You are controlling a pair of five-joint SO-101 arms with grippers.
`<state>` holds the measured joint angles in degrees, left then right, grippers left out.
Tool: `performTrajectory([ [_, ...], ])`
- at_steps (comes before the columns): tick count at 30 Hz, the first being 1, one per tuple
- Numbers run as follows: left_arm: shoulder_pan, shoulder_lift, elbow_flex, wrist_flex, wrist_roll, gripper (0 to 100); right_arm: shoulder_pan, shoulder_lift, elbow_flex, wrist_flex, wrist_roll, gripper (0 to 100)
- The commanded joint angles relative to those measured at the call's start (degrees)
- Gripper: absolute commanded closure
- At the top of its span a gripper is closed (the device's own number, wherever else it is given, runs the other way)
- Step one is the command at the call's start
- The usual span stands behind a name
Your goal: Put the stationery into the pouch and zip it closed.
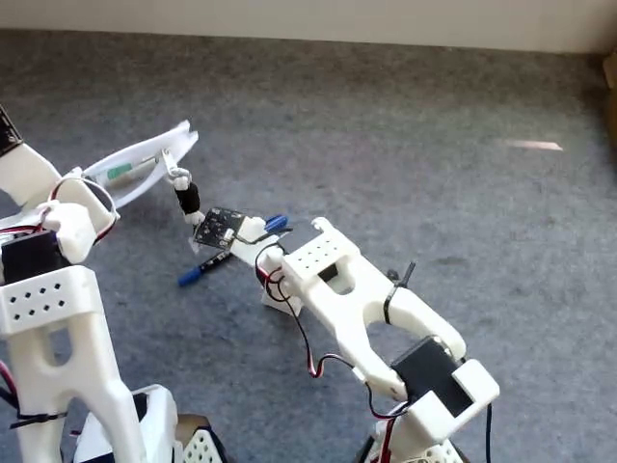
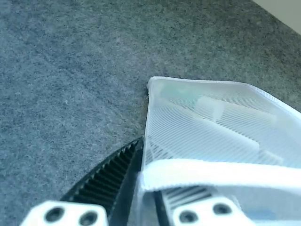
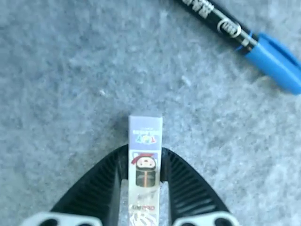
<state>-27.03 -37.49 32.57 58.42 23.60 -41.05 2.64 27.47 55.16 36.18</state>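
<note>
The pouch (image 1: 145, 162) is white mesh and hangs above the grey carpet, with my left gripper (image 1: 92, 190) shut on its lower end. In the left wrist view the pouch (image 2: 221, 122) has its white edge strip clamped between the black jaws of the left gripper (image 2: 150, 197). A pale item with a green patch shows through the mesh. My right gripper (image 1: 189, 201) is shut on a slim labelled stationery case (image 1: 175, 174) whose tip is over bare carpet. The case (image 3: 146, 136) sticks out past the right gripper (image 3: 146, 157). A black marker with a blue cap (image 3: 235, 33) lies on the carpet.
In the high view the marker (image 1: 198, 272) lies on the carpet beside the right arm's wrist, and a blue end (image 1: 277, 223) shows on the arm's other side. Grey carpet (image 1: 434, 145) stretches bare to the right and back. A pale wall edge runs along the far side.
</note>
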Motion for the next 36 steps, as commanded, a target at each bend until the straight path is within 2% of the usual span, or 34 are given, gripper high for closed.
performTrajectory([
  [1,0.0,-0.5,-3.0,-0.9,0.4,99,0.0,-3.6,-0.3,0.5,1.1,96.7],
  [6,-0.1,-0.5,-3.0,-0.9,0.4,99,-1.4,-3.6,0.4,0.5,0.4,84.3],
  [9,-0.1,-0.5,-3.1,-0.9,0.4,99,-2.4,-3.6,0.4,0.3,-2.8,83.7],
  [18,-0.1,-0.5,-3.1,-0.9,0.4,99,-2.7,3.2,0.0,0.3,-2.8,83.7],
  [20,-0.1,-0.5,-3.1,-0.9,0.4,99,-2.5,4.4,-0.1,0.5,-2.8,85.5],
  [25,-0.1,-0.5,-3.1,-0.9,0.4,99,-2.7,4.3,-0.1,0.5,-2.6,98.6],
  [30,-0.1,-0.5,-3.0,-0.9,0.4,99,-2.4,1.2,0.0,0.6,-2.7,99.5],
  [36,0.9,-0.5,-3.1,-0.8,0.4,99,-2.4,-10.4,1.9,0.7,-3.1,99.5],
])
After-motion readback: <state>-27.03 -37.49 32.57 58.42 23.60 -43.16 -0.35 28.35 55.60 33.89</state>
